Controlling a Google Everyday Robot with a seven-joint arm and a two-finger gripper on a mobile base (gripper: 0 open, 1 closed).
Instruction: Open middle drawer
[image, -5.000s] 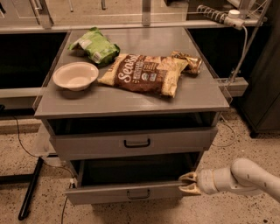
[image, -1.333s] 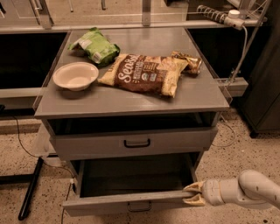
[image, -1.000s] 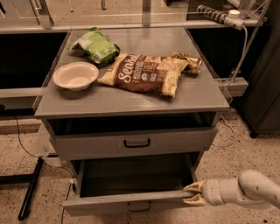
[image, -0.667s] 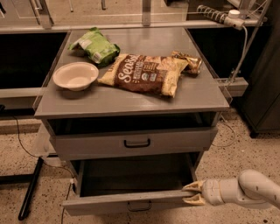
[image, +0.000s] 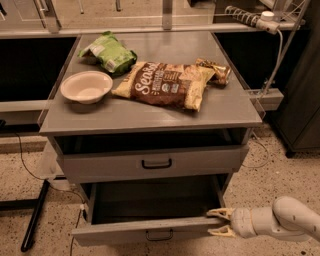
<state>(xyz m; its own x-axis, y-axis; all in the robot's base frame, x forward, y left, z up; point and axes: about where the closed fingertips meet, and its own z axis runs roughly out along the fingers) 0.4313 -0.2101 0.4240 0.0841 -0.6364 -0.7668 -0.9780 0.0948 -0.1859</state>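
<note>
The middle drawer (image: 150, 227) is the lower of the two grey drawers in view and is pulled out, showing its deep grey box interior and a small black bar handle (image: 160, 235) on its front. My gripper (image: 216, 223) is at the right end of the drawer front. Its two pale fingers (image: 219, 213) are spread, one just behind the front panel and one before it. The white arm reaches in from the lower right.
The upper drawer (image: 156, 163) is nearly shut. On the cabinet top (image: 150, 117) lie a white bowl (image: 86, 86), a green bag (image: 109, 52), a brown chip bag (image: 165, 84) and a small snack pack (image: 216, 70). A black pole (image: 35, 215) lies at the lower left.
Over the last five seconds the middle drawer has slid out toward the camera, with my gripper at its right end. In the last second only my gripper has moved.
</note>
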